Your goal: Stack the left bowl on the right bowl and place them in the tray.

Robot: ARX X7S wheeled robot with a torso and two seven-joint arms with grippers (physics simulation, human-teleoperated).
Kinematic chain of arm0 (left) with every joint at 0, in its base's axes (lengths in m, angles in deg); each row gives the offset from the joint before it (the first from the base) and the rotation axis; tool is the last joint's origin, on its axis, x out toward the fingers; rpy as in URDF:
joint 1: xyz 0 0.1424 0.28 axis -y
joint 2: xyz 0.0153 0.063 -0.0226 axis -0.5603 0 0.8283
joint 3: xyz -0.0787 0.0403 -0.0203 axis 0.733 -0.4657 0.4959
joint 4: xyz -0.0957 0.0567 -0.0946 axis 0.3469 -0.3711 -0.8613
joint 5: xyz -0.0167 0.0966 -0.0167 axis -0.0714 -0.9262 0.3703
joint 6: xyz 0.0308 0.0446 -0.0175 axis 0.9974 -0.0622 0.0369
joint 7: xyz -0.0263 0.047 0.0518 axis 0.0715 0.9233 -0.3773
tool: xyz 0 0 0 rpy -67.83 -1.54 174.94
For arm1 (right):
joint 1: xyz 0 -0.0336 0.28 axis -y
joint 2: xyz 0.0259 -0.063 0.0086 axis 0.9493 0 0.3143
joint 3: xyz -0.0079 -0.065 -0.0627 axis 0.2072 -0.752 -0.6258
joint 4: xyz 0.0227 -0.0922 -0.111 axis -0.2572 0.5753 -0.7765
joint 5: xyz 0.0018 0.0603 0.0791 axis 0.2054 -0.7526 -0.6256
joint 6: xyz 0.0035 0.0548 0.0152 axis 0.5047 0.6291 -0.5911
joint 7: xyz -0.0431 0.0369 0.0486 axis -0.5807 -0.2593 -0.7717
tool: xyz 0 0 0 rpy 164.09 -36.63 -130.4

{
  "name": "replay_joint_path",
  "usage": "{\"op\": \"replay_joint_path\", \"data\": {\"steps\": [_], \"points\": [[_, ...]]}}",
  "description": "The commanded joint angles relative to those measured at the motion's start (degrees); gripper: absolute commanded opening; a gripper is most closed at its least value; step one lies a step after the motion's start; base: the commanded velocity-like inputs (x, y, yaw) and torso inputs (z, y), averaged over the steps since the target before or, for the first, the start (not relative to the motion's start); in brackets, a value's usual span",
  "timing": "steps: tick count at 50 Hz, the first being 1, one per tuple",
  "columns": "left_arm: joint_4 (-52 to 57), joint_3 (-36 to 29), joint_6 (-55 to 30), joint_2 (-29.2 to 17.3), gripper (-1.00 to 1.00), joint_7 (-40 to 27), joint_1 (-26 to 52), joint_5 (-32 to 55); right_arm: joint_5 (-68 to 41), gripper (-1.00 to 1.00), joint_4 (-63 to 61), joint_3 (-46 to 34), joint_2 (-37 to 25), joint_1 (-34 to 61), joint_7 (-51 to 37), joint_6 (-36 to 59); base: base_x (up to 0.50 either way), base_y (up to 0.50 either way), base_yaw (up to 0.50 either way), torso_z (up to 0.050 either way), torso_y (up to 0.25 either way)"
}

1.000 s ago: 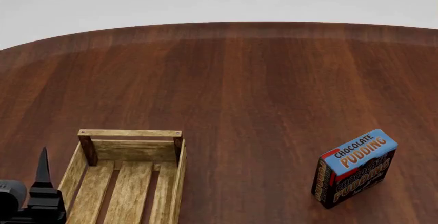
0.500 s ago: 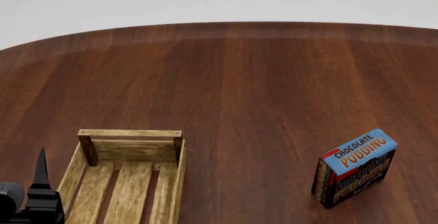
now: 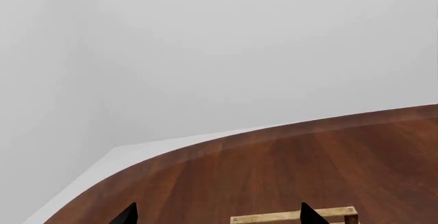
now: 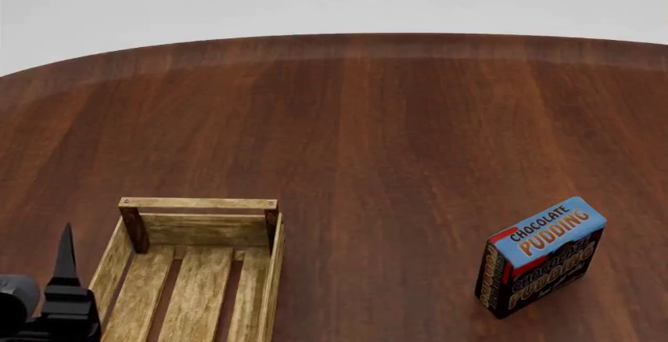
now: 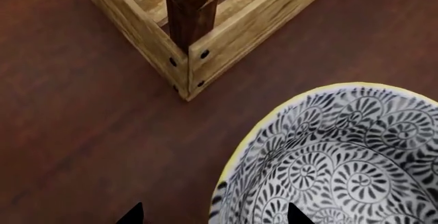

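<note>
While the tray (image 4: 193, 268) is sitting with no bowl in it near the front left of the table (image 4: 396, 131), stacking is judged not yet done, since only one patterned bowl (image 5: 342, 157) is showing, resting on the wood just beside a tray corner. Right gripper (image 5: 212, 215) is hovering over that bowl's rim with fingers spread wide, gripping nothing. Left gripper (image 3: 215, 215) is likewise holding its fingers wide and unloaded beside the tray, well apart from the pudding box (image 4: 540, 256).

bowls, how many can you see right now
1: a black-and-white patterned bowl with a yellow rim, on the wooden table beside a corner of the light-wood slatted crate. A second may be out of view.
</note>
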Motion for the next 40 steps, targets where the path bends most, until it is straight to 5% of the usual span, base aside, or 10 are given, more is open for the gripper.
{"op": "replay_joint_path", "data": {"steps": [1, 3, 4, 17, 40], "points": [[-0.05, -0.47, -0.37, -0.11, 1.0, -0.14, 0.72, 0.24, 0.72, 1.0, 1.22, -0.53, -0.15, -0.51, 0.88, -1.07, 0.0, 0.0, 0.0, 0.0, 0.0], [-0.12, -0.49, -0.15, -0.15, 1.0, -0.19, 0.52, 0.24, 0.7, 1.0, 1.25, -0.36, -0.24, -0.69, 0.78, -1.38, 0.0, 0.0, 0.0, 0.0, 0.0], [-0.16, -0.52, -0.02, -0.18, 1.0, -0.22, 0.4, 0.21, 0.93, -1.0, 1.17, -0.39, -0.26, -0.7, 0.56, -1.41, 0.0, 0.0, 0.0, 0.0, 0.0], [-0.77, -0.37, 1.32, -0.37, 1.0, -0.37, -0.67, 0.46, -3.17, -1.0, -5.95, 1.96, -2.11, 0.57, -5.48, 3.12, 0.0, 0.0, 0.0, 0.0, 0.0], [0.42, 0.59, 1.71, -0.62, 1.0, -0.66, -1.01, 1.53, -26.02, -1.0, -20.06, 11.64, -5.47, 5.47, -28.13, 12.47, 0.0, 0.0, 0.0, 0.0, 0.0]]}}
